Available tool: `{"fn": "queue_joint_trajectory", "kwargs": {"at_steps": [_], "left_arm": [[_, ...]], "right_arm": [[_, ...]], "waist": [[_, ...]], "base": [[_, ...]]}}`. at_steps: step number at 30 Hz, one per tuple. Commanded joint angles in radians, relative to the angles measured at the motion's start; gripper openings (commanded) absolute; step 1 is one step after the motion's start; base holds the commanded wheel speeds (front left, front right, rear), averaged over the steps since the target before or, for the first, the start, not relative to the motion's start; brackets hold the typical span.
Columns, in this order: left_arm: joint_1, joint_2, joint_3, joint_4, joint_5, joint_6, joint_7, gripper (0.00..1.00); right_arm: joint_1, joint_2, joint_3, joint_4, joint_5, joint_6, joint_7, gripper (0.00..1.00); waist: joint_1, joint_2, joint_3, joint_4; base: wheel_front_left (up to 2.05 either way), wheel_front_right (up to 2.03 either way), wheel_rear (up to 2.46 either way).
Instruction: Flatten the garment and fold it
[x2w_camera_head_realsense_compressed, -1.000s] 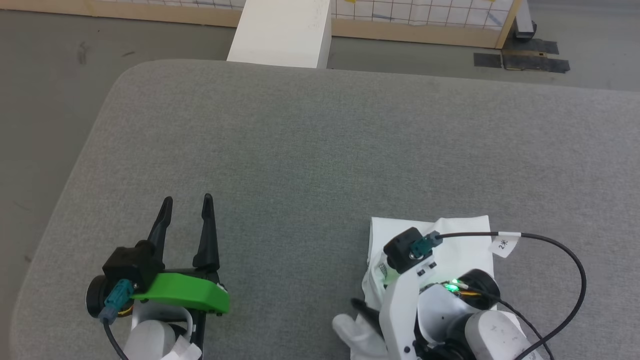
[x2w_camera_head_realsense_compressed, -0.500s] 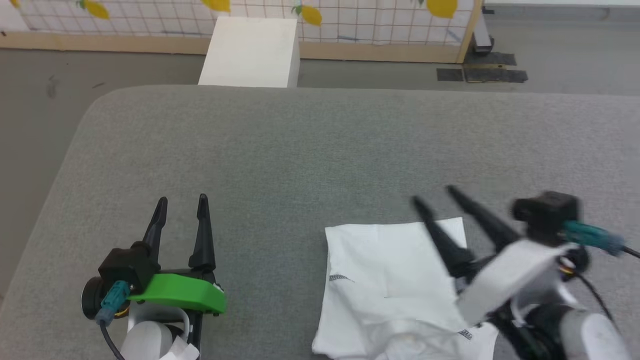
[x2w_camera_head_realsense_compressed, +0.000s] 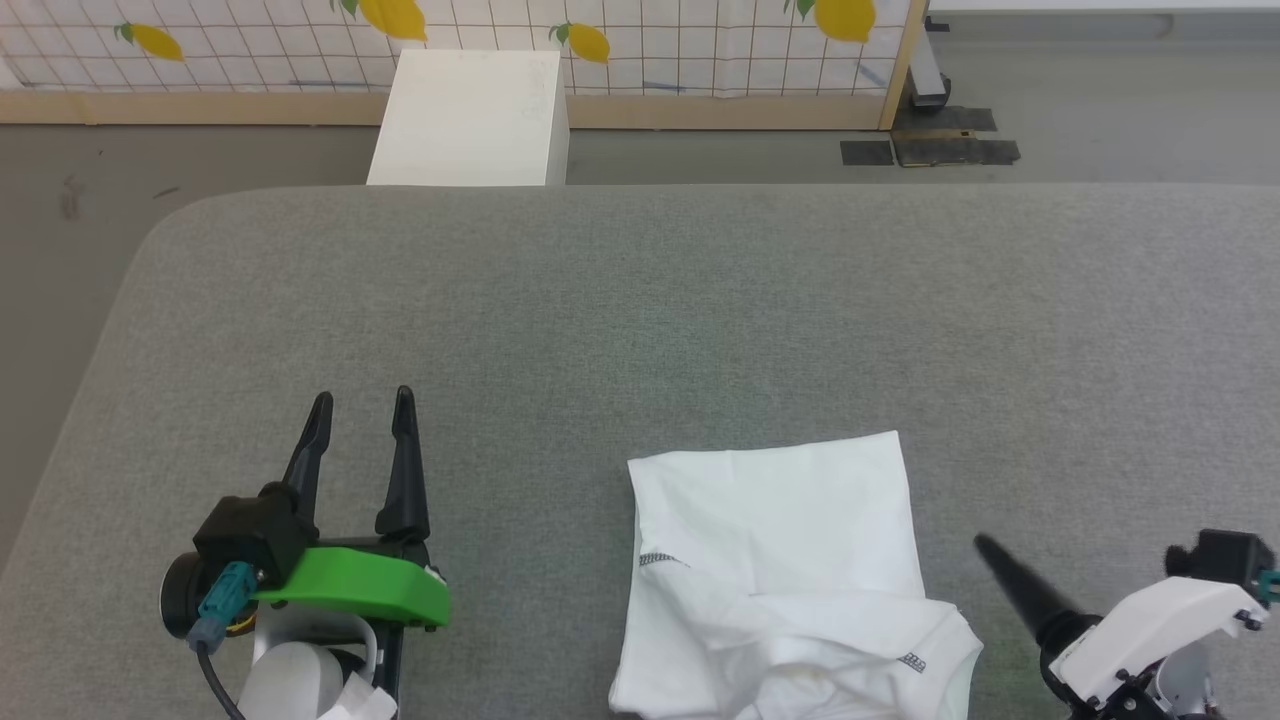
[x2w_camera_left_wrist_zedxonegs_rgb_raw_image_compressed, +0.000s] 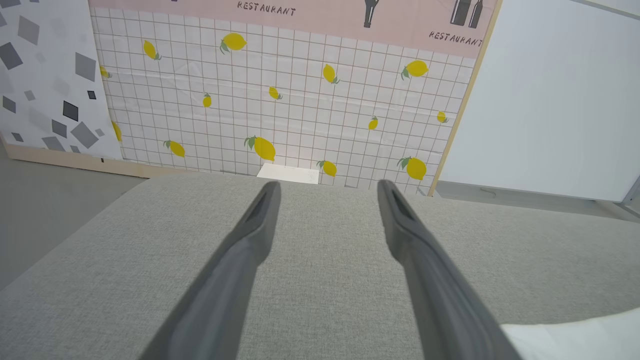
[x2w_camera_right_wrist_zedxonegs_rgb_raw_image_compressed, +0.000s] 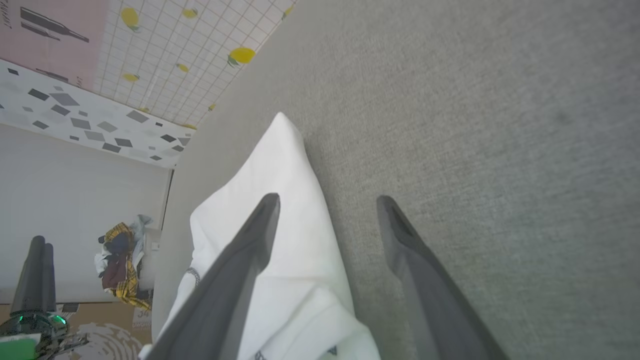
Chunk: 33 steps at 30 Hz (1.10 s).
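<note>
White garment (x2w_camera_head_realsense_compressed: 780, 520) on table (x2w_camera_head_realsense_compressed: 640, 320), box (x2w_camera_head_realsense_compressed: 465, 118) seemingly beyond

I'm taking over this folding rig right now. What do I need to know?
Left pincer: open, empty, over bare table.
Right pincer: open, empty, beside the right edge of the garment.
Done: the garment lies folded in a rough rectangle at the table's near side, held by neither pincer.
Left: its near edge looks rumpled, so it probably needs tidying.
</note>
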Motion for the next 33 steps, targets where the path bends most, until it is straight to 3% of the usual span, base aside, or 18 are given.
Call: {"fn": "queue_joint_trajectory", "kwargs": {"at_steps": [1, 10, 20, 21, 22, 25, 26, 33], "left_arm": [[0.008, -0.002, 0.001, -0.005, 0.008, -0.003, -0.005, 1.00], [0.009, -0.002, -0.006, -0.009, 0.004, 0.000, -0.005, 1.00], [0.009, -0.002, -0.008, -0.004, -0.003, 0.003, -0.005, 1.00], [0.009, -0.002, -0.008, -0.003, -0.003, 0.003, -0.005, 1.00], [0.009, -0.002, -0.008, -0.003, -0.003, 0.002, -0.005, 1.00], [0.011, -0.002, -0.007, -0.004, -0.003, 0.004, -0.005, 1.00], [0.012, -0.002, -0.006, -0.006, -0.003, 0.005, -0.005, 1.00], [0.012, -0.002, 0.008, -0.026, 0.005, 0.010, -0.005, 1.00]], "right_arm": [[-0.030, 0.000, -0.009, 0.028, 0.026, -0.001, 0.052, 1.00], [-0.099, 0.000, -0.022, 0.153, 0.065, -0.001, 0.372, 1.00], [-0.113, 0.000, 0.060, 0.174, 0.040, -0.001, 0.471, 1.00], [-0.113, 0.000, 0.068, 0.175, 0.042, -0.001, 0.471, 0.87], [-0.113, 0.000, 0.078, 0.176, 0.045, -0.001, 0.471, 0.51], [-0.114, 0.000, 0.101, 0.170, 0.045, -0.001, 0.467, 0.17], [-0.116, 0.000, 0.109, 0.164, 0.040, -0.001, 0.463, 0.00], [-0.170, 0.000, 0.165, 0.122, -0.050, -0.001, 0.431, 0.00]], "waist": [[0.0000, 0.0000, 0.003, 0.003], [0.0000, 0.0000, 0.020, 0.027], [0.0000, 0.0000, 0.024, 0.047], [0.0000, 0.0000, 0.024, 0.048], [0.0000, 0.0000, 0.023, 0.049], [0.0000, 0.0000, 0.024, 0.048], [0.0000, 0.0000, 0.025, 0.047], [0.0000, 0.0000, 0.048, 0.005]], "base": [[0.00, 0.00, 0.00], [0.00, 0.00, 0.00], [0.00, 0.00, 0.00], [0.00, 0.00, 0.00], [0.00, 0.00, 0.00], [0.00, 0.00, 0.00], [0.00, 0.00, 0.00], [0.00, 0.00, 0.00]]}}
